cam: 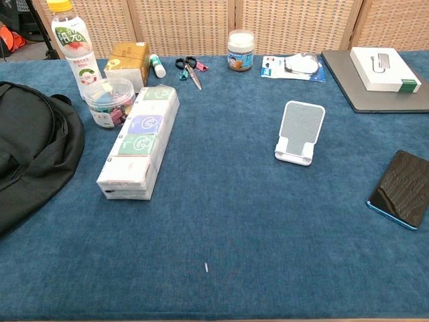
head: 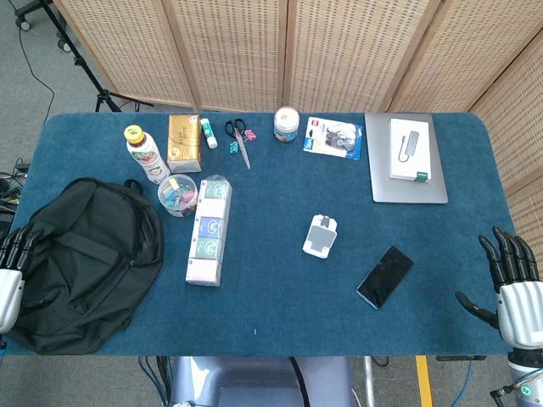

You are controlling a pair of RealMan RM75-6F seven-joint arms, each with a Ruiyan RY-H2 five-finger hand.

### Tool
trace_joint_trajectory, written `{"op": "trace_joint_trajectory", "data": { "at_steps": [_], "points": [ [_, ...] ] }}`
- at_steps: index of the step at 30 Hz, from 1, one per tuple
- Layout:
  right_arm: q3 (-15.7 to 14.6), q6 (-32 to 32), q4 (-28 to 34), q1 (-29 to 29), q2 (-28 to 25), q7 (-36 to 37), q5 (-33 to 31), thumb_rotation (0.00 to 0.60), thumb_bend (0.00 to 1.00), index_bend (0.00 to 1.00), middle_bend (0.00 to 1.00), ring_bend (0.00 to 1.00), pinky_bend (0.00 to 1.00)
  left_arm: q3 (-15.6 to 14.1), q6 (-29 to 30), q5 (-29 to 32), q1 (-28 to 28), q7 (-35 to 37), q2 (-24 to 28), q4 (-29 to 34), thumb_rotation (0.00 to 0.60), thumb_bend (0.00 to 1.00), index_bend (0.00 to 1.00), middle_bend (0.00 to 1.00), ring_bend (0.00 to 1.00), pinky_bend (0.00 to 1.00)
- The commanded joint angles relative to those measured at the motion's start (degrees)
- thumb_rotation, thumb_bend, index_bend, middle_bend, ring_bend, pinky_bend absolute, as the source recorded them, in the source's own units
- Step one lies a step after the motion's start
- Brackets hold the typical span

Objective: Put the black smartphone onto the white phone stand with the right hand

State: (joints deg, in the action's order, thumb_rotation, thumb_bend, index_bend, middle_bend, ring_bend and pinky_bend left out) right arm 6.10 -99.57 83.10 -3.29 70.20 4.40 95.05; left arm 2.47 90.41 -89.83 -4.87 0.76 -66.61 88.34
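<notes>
Smartphone point(head: 385, 276) lies flat, long axis diagonal, beside stand point(head: 321, 236)

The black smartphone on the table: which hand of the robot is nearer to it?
Right. The right hand is open at the table's near right edge, beside the black smartphone. The left hand is at the far left edge, just left of the black backpack.

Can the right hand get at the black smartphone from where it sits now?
Probably yes. The right hand is open at the table's near right edge, and the black smartphone lies flat just inboard of it with bare cloth between. The white phone stand sits beyond the phone.
</notes>
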Motion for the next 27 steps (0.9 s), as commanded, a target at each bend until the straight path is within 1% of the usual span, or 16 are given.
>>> {"op": "trace_joint_trajectory", "data": {
  "at_steps": [1, 6, 9, 10, 11, 14, 16, 17, 19, 22, 24, 27],
  "points": [
    [-0.1, 0.09, 0.12, 0.0, -0.08, -0.23, 0.08, 0.6, 0.0, 0.02, 0.0, 0.0, 0.05, -0.1, -0.01, -0.15, 0.01, -0.37, -0.09, 0.02, 0.6, 0.04, 0.0, 0.0, 0.0, 0.0],
    [-0.43, 1.16, 0.33, -0.13, -0.23, -0.55, -0.26, 0.6, 0.0, 0.02, 0.0, 0.0, 0.03, -0.19, -0.24, -0.07, 0.05, -0.63, -0.13, 0.26, 0.6, 0.04, 0.0, 0.0, 0.0, 0.0],
    [-0.82, 4.11, 0.18, -1.22, -0.24, -1.49, -0.72, 0.6, 0.0, 0.02, 0.0, 0.0, 0.0, -0.03, -0.03, 0.0, 0.11, -0.18, 0.16, 0.62, 0.6, 0.04, 0.0, 0.0, 0.0, 0.0],
    [-1.67, 8.36, -1.81, -3.67, -0.97, -3.52, 0.89, 0.6, 0.0, 0.02, 0.0, 0.0, 0.0, 0.39, 0.16, 0.44, 0.11, -0.09, 0.14, 0.6, 0.6, 0.04, 0.0, 0.0, 0.0, 0.0],
    [-1.96, 10.48, -2.81, -5.18, -1.5, -4.09, 1.92, 0.6, 0.0, 0.02, 0.0, 0.0, 0.0, 0.51, 0.07, 0.66, 0.08, -0.05, 0.11, 0.62, 0.6, 0.04, 0.0, 0.0, 0.0, 0.0],
    [-3.41, 16.6, -6.12, -10.08, -3.26, -2.82, 5.95, 0.6, 0.0, 0.02, 0.0, 0.0, 0.0, 0.74, -0.2, 1.16, 0.02, -0.09, 0.16, 0.82, 0.6, 0.04, 0.0, 0.0, 0.0, 0.0],
    [-4.85, 20.87, -9.96, -14.41, -4.46, -1.68, 10.18, 0.6, 0.0, 0.04, 0.0, 0.0, 0.0, 1.02, -0.1, 1.37, -0.03, -0.32, 0.02, 0.89, 0.6, 0.04, 0.0, 0.0, 0.0, 0.0],
    [-6.04, 23.03, -12.61, -17.01, -5.01, -1.78, 13.38, 0.6, 0.0, 0.04, 0.0, 0.0, 0.0, 1.18, -0.08, 1.55, -0.07, -0.61, -0.19, 0.79, 0.6, 0.04, 0.0, 0.0, 0.0, 0.0],
    [-8.13, 24.78, -15.9, -20.47, -5.46, -0.38, 18.05, 0.6, 0.0, 0.05, 0.0, 0.0, 0.0, 1.41, -0.29, 2.08, -0.14, -1.12, -0.55, 0.7, 0.6, 0.04, 0.0, 0.0, 0.0, 0.0],
    [-10.9, 25.34, -20.1, -24.28, -5.04, 2.58, 23.28, 0.6, 0.0, 0.05, 0.0, 0.0, 0.0, 1.73, -1.05, 2.95, -0.44, -2.11, -1.0, 0.65, 0.6, 0.05, 0.0, 0.0, 0.0, 0.0],
    [-12.06, 25.16, -22.27, -25.83, -4.34, 4.13, 25.23, 0.6, 0.0, 0.05, 0.0, 0.0, 0.0, 1.93, -1.46, 3.45, -0.61, -2.72, -1.24, 0.6, 0.6, 0.05, 0.0, 0.0, 0.0, 0.0],
    [-13.73, 24.13, -27.54, -28.48, -1.59, 7.25, 27.98, 0.6, 0.0, 0.05, 0.0, 0.0, 0.0, 2.35, -2.3, 4.55, -0.99, -3.99, -1.86, 0.4, 0.6, 0.05, 0.0, 0.0, 0.0, 0.0]
  ]
}}
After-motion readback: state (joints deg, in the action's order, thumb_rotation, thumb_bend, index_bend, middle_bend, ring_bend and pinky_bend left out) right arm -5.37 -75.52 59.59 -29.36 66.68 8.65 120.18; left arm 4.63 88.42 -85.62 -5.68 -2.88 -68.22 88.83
